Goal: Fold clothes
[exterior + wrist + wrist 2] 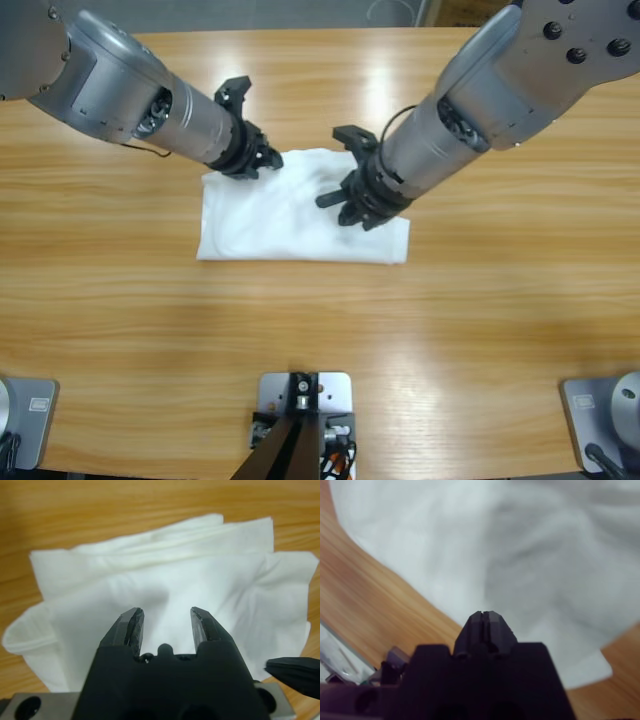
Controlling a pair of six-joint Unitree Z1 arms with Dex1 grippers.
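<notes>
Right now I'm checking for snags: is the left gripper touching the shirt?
Cannot tell. In the left wrist view the left gripper stands open over the T-shirt with nothing between its jaws, but no view shows plainly whether the tips rest on the cloth.

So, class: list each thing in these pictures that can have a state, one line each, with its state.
T-shirt: folded into a rumpled rectangle, lying flat on the table.
Left gripper: open, over the shirt, holding nothing.
Right gripper: shut, empty, over the shirt near its edge.
</notes>
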